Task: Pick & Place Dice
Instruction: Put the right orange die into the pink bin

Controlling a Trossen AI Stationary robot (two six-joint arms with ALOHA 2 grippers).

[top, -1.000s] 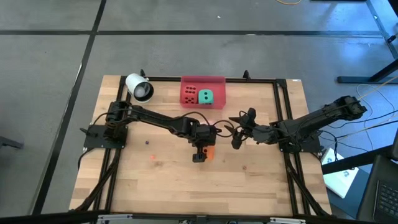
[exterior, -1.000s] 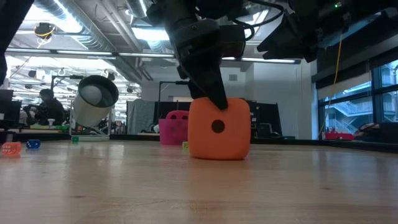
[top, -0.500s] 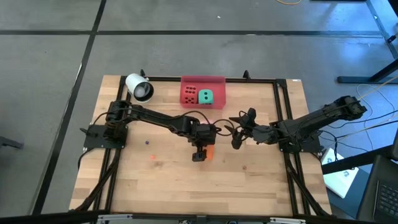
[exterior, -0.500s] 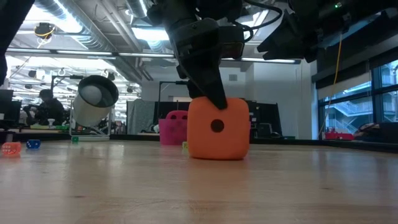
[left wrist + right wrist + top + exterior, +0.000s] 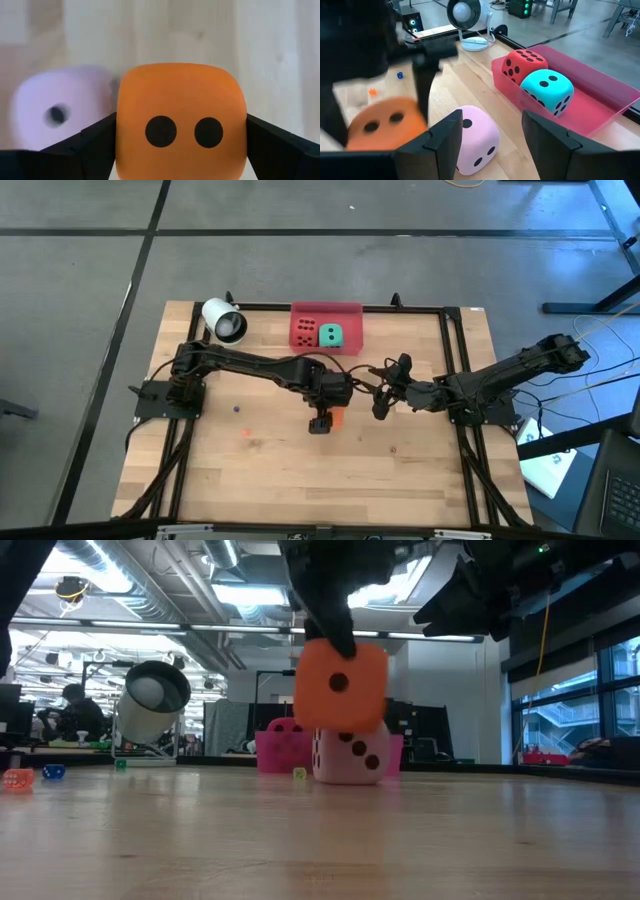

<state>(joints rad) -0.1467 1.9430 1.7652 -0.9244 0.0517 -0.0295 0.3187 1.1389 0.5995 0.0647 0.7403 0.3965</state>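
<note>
We find the left gripper at centre frame in the high view, clamped on the orange die, which hangs clear of the table in the low view. We judge the carry step is in hand; next comes travel to the pink tray at upper centre, holding the red die and green die. The right gripper waits open just right of centre. The low view alone shows the lift; the right wrist view shows the pink die beside the tray.
</note>
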